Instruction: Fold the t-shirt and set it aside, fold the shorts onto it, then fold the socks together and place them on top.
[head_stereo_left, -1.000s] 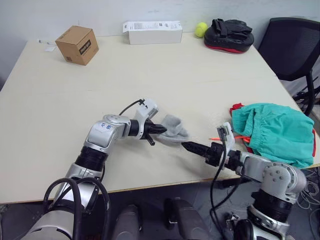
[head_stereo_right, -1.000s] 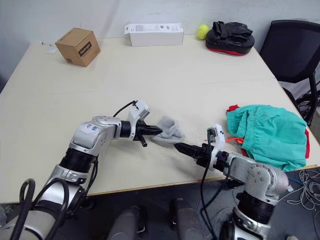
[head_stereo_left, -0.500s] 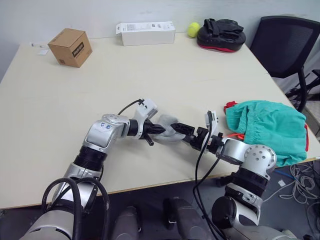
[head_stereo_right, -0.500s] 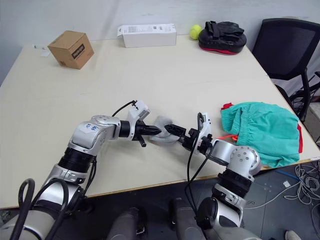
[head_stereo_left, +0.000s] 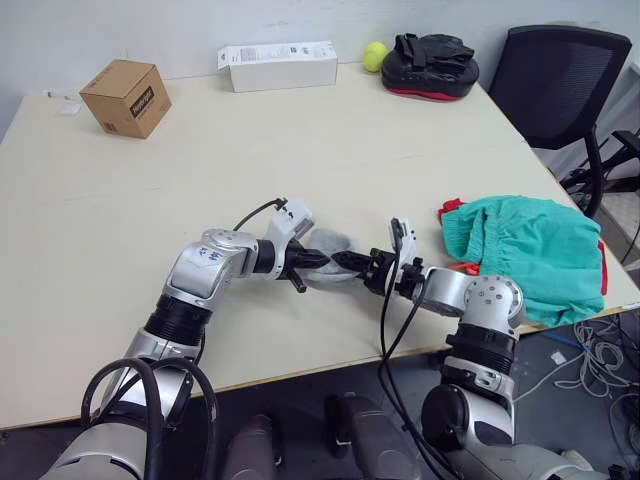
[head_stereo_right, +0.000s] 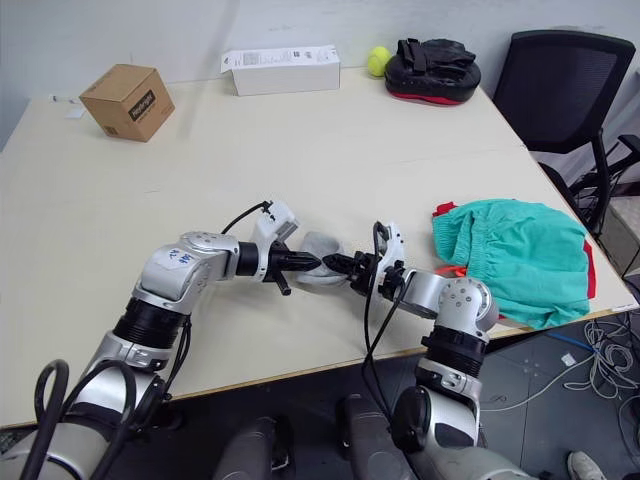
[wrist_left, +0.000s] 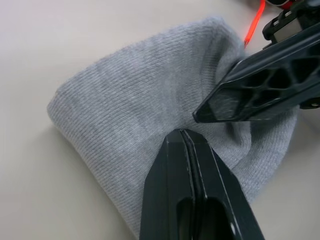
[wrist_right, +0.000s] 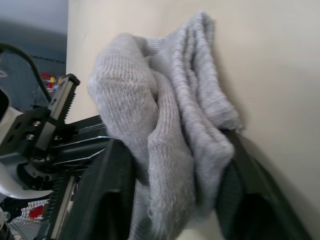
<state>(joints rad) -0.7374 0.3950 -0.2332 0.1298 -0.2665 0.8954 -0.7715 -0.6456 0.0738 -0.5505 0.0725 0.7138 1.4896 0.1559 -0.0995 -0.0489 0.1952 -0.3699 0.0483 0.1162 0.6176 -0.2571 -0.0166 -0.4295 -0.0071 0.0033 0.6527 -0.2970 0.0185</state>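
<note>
The light grey socks (head_stereo_left: 331, 243) lie bunched on the table (head_stereo_left: 200, 170) near its front edge. My left gripper (head_stereo_left: 324, 260) comes at them from the left, its fingers (wrist_left: 186, 165) pressed together and pinching the knit. From the right, my right gripper (head_stereo_left: 341, 262) has the sock bundle (wrist_right: 165, 100) between its two fingers, which touch it on both sides. At the table's right edge the teal shorts (head_stereo_left: 525, 248) lie in a heap on the red t-shirt (head_stereo_left: 451, 209), which shows just at its edges.
Along the far edge stand a cardboard box (head_stereo_left: 125, 97), a white carton (head_stereo_left: 278, 66), a tennis ball (head_stereo_left: 375, 55) and a black padded mitt (head_stereo_left: 432, 66). An office chair (head_stereo_left: 558, 85) stands past the right corner. An orange cord (head_stereo_left: 463, 267) lies beside the shorts.
My right gripper has moved from right beside the socks onto them and closed around them. The left gripper has stayed on the socks. The camera has shifted.
</note>
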